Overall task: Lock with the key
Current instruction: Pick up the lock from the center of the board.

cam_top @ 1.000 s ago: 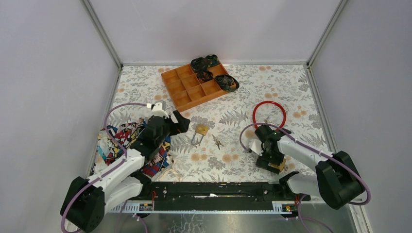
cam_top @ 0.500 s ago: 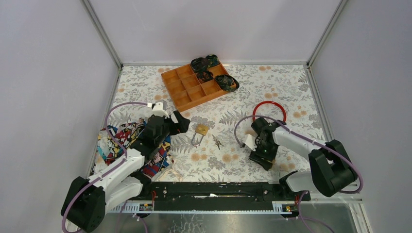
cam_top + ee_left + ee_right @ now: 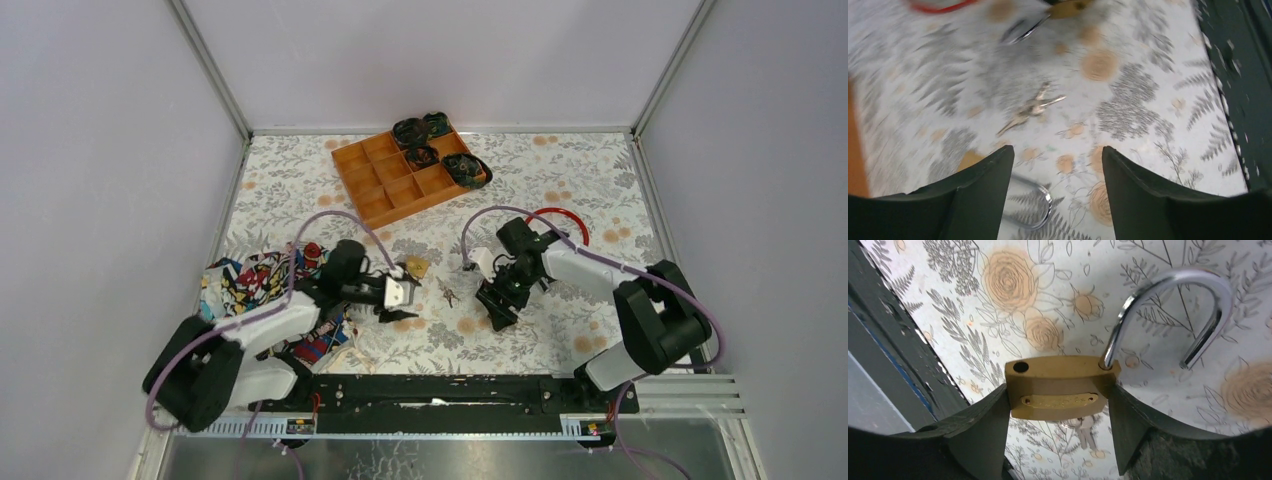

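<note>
Brass lock (image 3: 1058,385) was pinched in the right pincer (image 3: 1057,405) above the worktop (image 3: 1198,290). Left pincer (image 3: 1055,160) was spread, empty, near the key (image 3: 1033,104). Next, I think, it must grab that flat key.

My right fingers (image 3: 973,435) and my left fingers (image 3: 973,200) are matt black. The padlock (image 3: 1058,390) has a brass-yellow body and a bright silver shackle (image 3: 1218,295). The worktop (image 3: 1008,280) is white, printed with grey fern leaves and peach roses. The keys (image 3: 1033,104) look silver-grey, though that view is blurred. The tray (image 3: 385,175) is orange and the ring (image 3: 565,211) is red. The cloth (image 3: 245,280) carries a multicoloured print of red, blue, yellow and black.
</note>
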Robot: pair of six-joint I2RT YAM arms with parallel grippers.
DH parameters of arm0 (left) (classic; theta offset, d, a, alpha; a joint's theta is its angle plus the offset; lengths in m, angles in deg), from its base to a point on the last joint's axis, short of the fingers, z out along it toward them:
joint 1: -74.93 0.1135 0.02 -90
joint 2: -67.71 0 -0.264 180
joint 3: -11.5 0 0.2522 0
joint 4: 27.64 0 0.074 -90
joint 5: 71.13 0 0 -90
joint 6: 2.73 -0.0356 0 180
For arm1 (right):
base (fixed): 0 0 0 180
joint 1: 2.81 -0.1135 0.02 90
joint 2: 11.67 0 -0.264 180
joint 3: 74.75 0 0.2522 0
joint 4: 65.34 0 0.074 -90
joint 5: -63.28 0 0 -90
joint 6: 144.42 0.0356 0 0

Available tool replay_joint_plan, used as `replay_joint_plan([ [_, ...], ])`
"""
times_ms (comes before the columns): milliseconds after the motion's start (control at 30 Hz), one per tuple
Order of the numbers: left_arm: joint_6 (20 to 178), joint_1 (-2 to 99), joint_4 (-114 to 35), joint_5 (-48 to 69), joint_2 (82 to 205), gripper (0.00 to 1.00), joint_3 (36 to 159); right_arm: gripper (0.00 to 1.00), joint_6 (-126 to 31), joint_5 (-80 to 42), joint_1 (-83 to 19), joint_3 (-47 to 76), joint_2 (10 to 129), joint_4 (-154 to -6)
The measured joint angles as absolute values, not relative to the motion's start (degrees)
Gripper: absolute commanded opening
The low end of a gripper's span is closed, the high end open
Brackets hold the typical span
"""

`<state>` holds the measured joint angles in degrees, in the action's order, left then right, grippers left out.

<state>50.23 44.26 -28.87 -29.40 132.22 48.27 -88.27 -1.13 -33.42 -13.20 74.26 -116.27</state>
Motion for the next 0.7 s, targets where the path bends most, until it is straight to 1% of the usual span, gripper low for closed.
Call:
replay_joint_plan([
  [33,44.1,42.7,-30.7,-31.1,135.7,0.85,49.3,0.16,-87.6,-0.3,-33.5,-13.1,75.3,-115.7],
  [67,39.6,41.4,-31.7,-32.2,138.6,0.88,49.9,0.16,-86.9,0.5,-33.6,-12.9,76.2,-115.2],
  [167,31.2,37.7,-31.3,-33.8,146.7,0.93,52.2,0.16,-84.8,2.8,-33.9,-12.0,78.7,-114.1],
  [233,27.6,36.0,-29.8,-34.2,151.3,0.93,54.8,0.16,-83.6,4.5,-34.0,-11.9,79.1,-112.6],
  [300,24.7,35.0,-28.3,-34.3,154.5,0.90,57.1,0.17,-82.5,5.9,-34.1,-11.9,79.2,-111.6],
  [433,18.1,32.8,-25.5,-33.6,160.0,0.78,61.2,0.17,-81.5,7.0,-34.3,-12.0,79.2,-110.4],
  [533,15.5,30.4,-22.9,-32.4,163.3,0.71,62.5,0.17,-81.0,7.5,-34.3,-12.2,79.0,-109.9],
  [700,11.9,27.6,-20.5,-29.8,168.6,0.63,64.8,0.17,-80.6,8.9,-34.3,-12.2,77.7,-109.9],
])
